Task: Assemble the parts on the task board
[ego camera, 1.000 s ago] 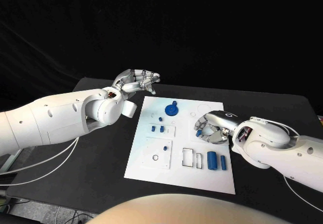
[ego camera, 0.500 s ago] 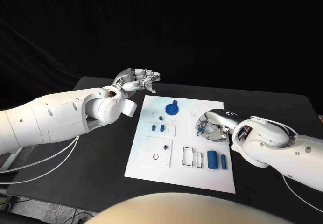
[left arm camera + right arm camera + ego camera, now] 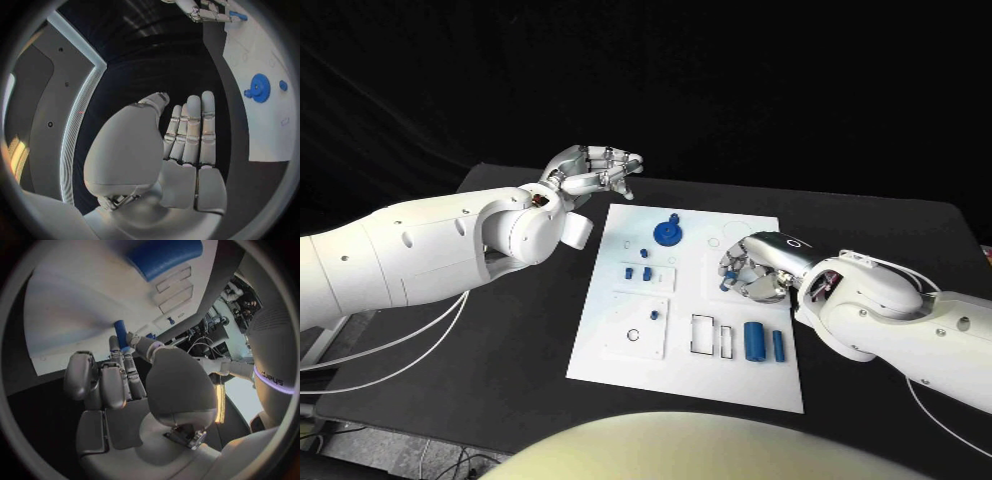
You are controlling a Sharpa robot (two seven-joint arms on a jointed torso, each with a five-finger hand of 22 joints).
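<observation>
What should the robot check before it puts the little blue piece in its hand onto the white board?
1. Right hand holds the small blue peg: ok, pinched at its fingertips.
2. Hand is over the task board: ok.
3. Which hole the peg goes in: cannot tell.
4. Left hand out of the way: ok, it is beyond the board's far left corner, holding nothing.
5. Blue gear and the two blue cylinders not under the hand: ok, they lie apart from it.

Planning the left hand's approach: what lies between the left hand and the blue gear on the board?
In the head view, between the left hand and the blue gear lie only bare black table and the white task board's corner.
</observation>
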